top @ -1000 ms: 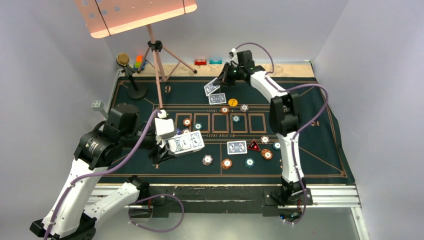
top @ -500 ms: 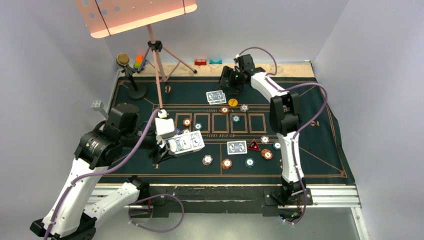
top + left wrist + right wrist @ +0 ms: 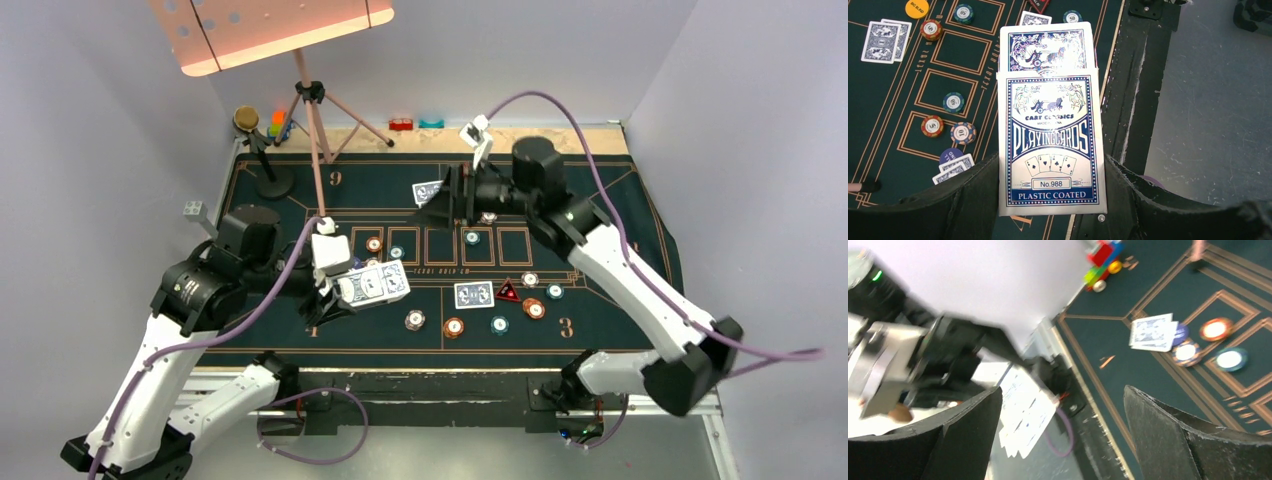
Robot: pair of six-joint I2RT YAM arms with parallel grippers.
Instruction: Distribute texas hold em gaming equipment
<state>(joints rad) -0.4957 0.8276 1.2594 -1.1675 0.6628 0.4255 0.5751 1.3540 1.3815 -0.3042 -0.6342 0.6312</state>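
Observation:
My left gripper (image 3: 1052, 176) is shut on a blue-and-white playing card box (image 3: 1052, 145), with cards (image 3: 1048, 47) sticking out of its open top; it hovers over the mat's near left (image 3: 370, 287). My right gripper (image 3: 438, 208) hangs open and empty above the mat's far middle, beside a dealt pair of cards (image 3: 428, 190). Another pair (image 3: 474, 294) lies by the red triangular marker (image 3: 508, 291). A third pair (image 3: 953, 169) lies by a blue disc (image 3: 949, 154). Several poker chips (image 3: 453, 326) dot the mat. The right wrist view is blurred, its fingers (image 3: 1158, 435) wide apart.
A tripod stand (image 3: 318, 150) carrying a pink panel rises from the mat's far left, next to a small dark stand (image 3: 266, 165). Toy blocks (image 3: 277, 124) sit at the far left corner, with red and teal pieces (image 3: 415, 124) on the far edge. The yellow disc (image 3: 917, 7) lies near the far cards.
The right gripper opened and left the pair of cards on the far mat. Its arm then swung back toward the middle. The left arm and card box stayed still.

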